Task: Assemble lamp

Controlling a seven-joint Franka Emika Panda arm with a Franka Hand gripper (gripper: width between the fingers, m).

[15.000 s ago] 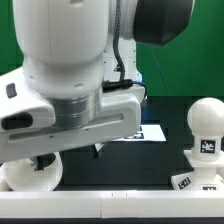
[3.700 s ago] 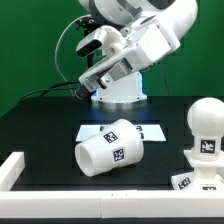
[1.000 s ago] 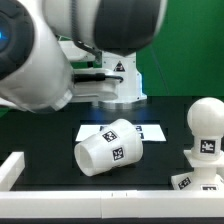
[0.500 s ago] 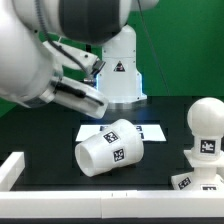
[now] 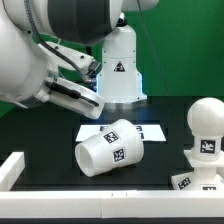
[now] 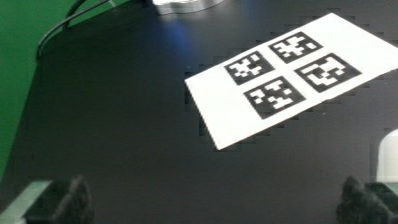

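Note:
The white tapered shade (image 5: 108, 147) lies on its side on the black table, its tag facing the camera. The round-headed bulb (image 5: 205, 128) stands upright at the exterior view's right. A white tagged piece, the base (image 5: 190, 181), stands under the bulb at the lower right edge. My gripper (image 6: 210, 205) shows in the wrist view. Its two dark fingertips (image 6: 54, 198) stand wide apart with only bare black table between them, so it is open and empty. In the exterior view the gripper is visible below the arm.
The marker board (image 5: 146, 130) lies flat behind the shade and also shows in the wrist view (image 6: 285, 80). A white rail (image 5: 12, 170) stands at the exterior view's lower left. The big white arm (image 5: 50, 55) fills the upper left. A white edge (image 6: 388, 150) shows in the wrist view.
The arm has swung across the upper left of the exterior view and shifted slightly in the last half second. The shade has moved from the lower left to the middle; the bulb and base have not moved.

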